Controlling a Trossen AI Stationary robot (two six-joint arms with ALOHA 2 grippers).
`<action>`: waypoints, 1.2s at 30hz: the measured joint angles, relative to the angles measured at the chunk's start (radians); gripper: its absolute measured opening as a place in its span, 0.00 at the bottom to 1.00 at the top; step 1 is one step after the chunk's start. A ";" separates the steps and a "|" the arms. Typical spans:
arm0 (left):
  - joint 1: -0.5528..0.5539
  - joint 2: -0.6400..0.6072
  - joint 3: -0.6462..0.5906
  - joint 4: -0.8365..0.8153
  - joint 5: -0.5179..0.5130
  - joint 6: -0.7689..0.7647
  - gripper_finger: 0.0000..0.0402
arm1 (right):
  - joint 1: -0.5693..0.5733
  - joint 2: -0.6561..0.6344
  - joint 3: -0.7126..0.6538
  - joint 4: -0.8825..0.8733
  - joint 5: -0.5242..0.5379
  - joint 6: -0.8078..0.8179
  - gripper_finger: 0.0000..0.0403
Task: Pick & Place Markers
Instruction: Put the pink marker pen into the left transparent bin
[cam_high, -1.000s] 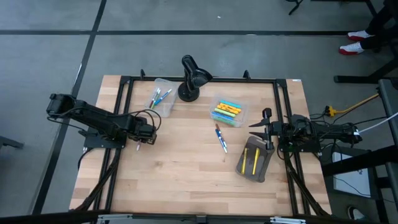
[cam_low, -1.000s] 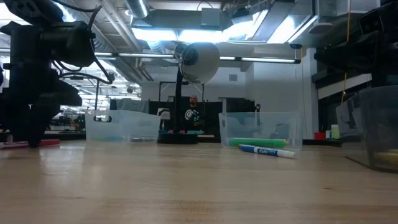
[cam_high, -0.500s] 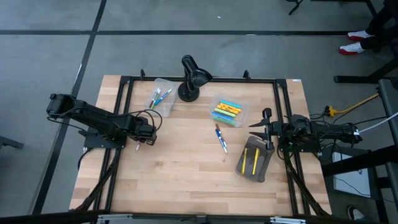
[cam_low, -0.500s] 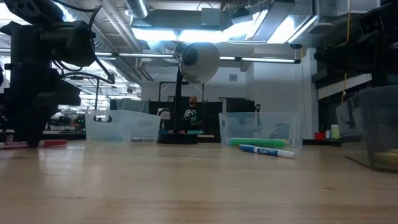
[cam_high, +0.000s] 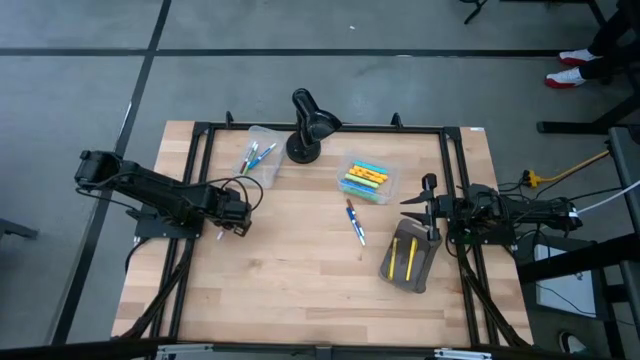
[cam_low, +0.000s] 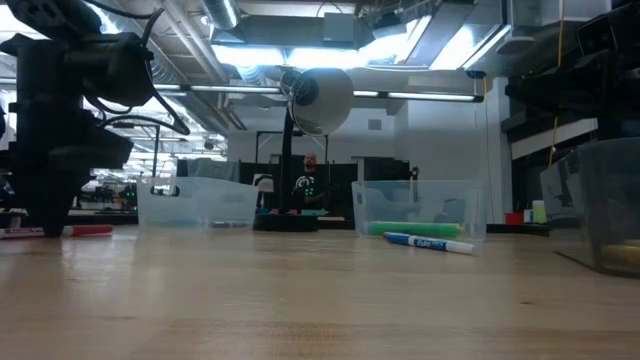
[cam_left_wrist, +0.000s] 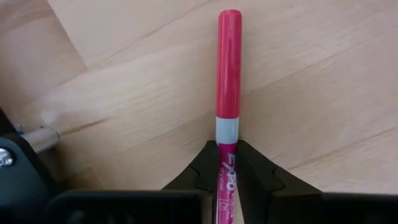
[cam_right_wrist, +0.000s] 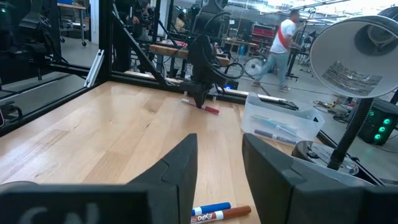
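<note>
A red marker (cam_left_wrist: 229, 74) lies flat on the wooden table near its left edge, and my left gripper (cam_high: 230, 228) points straight down, shut on it. In the low view the marker's red end (cam_low: 90, 230) sticks out beside the gripper (cam_low: 48, 225). My right gripper (cam_right_wrist: 219, 158) waits at the table's right side, held level and open, with nothing between its fingers. A blue marker and an orange one (cam_high: 356, 222) lie loose near the table's middle. My left gripper pinches the red marker's printed barrel (cam_left_wrist: 225, 169), just behind the grey band below the cap, between its two fingers (cam_left_wrist: 202, 171). The fingers come from above, pointing down, and stand across the marker. The marker lies flat on the table.
Two clear bins stand at the back: one (cam_high: 262, 155) with a few markers, one (cam_high: 368, 178) with yellow, green, blue and orange ones. A black desk lamp (cam_high: 310, 125) stands between them. A grey see-through bin holding yellow markers lies before my right gripper.
My left gripper has closed on the red marker and rolled slightly about its downward line, without leaving its place. The marker has shifted a little on the table, its red end now sticking out farther beside the gripper in the low view.
</note>
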 joint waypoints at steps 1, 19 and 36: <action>0.000 0.000 0.000 0.005 -0.003 0.002 0.07 | 0.000 0.000 0.000 0.000 0.000 0.000 0.31; -0.084 -0.029 0.056 0.022 -0.211 -0.102 0.07 | 0.000 0.000 0.000 0.000 0.000 0.000 0.31; -0.085 -0.033 0.064 0.218 -0.300 0.098 0.07 | 0.000 0.000 0.000 0.000 0.000 0.000 0.31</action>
